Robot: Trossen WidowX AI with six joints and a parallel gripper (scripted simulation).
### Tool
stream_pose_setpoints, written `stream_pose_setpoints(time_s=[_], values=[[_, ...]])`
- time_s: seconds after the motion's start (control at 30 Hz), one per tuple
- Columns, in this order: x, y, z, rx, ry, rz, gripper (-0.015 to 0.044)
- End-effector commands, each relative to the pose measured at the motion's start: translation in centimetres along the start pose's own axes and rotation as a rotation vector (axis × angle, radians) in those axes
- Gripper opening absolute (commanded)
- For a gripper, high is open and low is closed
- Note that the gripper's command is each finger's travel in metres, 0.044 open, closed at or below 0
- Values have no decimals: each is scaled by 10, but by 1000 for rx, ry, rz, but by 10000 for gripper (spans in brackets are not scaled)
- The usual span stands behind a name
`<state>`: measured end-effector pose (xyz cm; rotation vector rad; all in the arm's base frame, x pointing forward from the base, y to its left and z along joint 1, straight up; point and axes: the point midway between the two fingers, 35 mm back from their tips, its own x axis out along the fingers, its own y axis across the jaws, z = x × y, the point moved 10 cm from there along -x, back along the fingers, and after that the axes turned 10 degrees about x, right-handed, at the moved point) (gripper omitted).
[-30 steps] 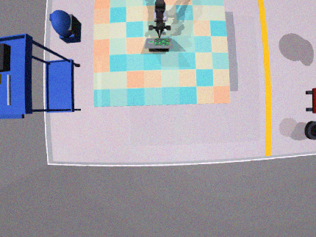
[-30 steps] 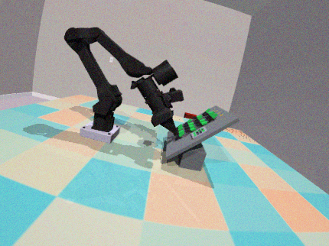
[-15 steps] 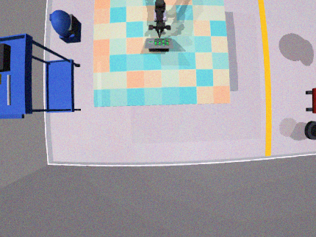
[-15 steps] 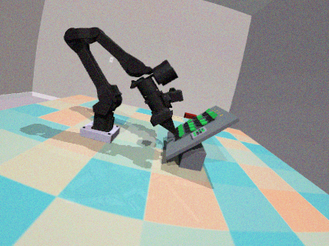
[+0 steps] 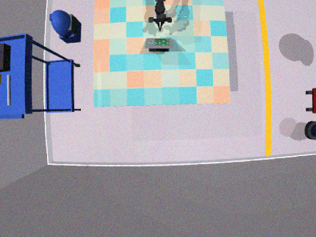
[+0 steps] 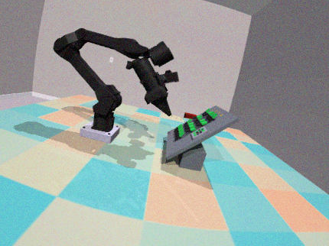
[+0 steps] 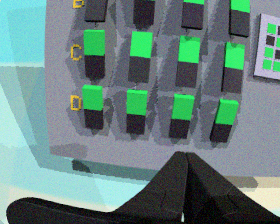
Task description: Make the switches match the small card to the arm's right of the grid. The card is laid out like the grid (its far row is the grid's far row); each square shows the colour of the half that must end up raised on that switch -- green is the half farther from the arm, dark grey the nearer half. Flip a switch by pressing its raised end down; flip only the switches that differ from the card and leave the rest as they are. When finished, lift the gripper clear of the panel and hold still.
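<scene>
Risk is judged to lie ahead of the clenched, empty black gripper [image 7: 183, 191], where closely packed green-and-grey rocker switches [image 7: 181, 91] could be mispressed on the tilted grey panel [image 6: 214, 130].
</scene>
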<state>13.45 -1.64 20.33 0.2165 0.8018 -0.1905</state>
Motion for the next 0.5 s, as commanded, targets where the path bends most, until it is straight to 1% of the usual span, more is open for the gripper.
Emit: stream_pose_setpoints(time_s=[0.0,0.1,0.47], values=[[-7,14,35,2,-12,3,0],[-7,22,51,8,-12,5,0],[-7,22,51,8,-12,5,0]])
